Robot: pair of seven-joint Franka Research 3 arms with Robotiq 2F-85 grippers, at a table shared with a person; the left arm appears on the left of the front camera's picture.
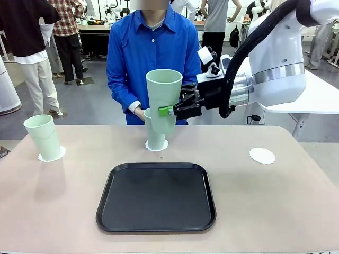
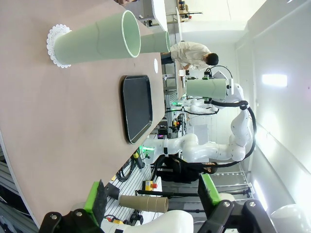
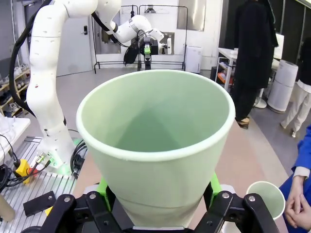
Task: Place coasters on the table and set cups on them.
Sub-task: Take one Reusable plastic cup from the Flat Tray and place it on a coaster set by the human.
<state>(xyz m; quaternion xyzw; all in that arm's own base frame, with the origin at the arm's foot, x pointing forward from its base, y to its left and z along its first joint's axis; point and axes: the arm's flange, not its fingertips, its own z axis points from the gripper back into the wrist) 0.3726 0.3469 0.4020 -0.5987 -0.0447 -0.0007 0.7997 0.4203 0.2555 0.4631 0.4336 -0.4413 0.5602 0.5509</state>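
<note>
My right gripper (image 1: pixel 170 111) is shut on a pale mint-green cup (image 1: pixel 164 95), held upright in the air above the table (image 1: pixel 275 201). From the right wrist the held cup (image 3: pixel 155 141) sits between the green pads (image 3: pixel 102 187). Just behind and below it a second cup (image 1: pixel 154 138) stands on a white coaster (image 1: pixel 157 145). A third cup (image 1: pixel 45 136) stands on a coaster (image 1: pixel 53 155) at the far left. One bare coaster (image 1: pixel 262 155) lies at the right. My left gripper (image 2: pixel 153 194) is open and holds nothing, well back from the left cup (image 2: pixel 92 39).
A black tray (image 1: pixel 156 197) lies in the middle near the front edge. A person in a blue shirt (image 1: pixel 151 53) stands at the far side behind the middle cup, hands (image 3: pixel 296 204) folded near it. The table's right part around the bare coaster is free.
</note>
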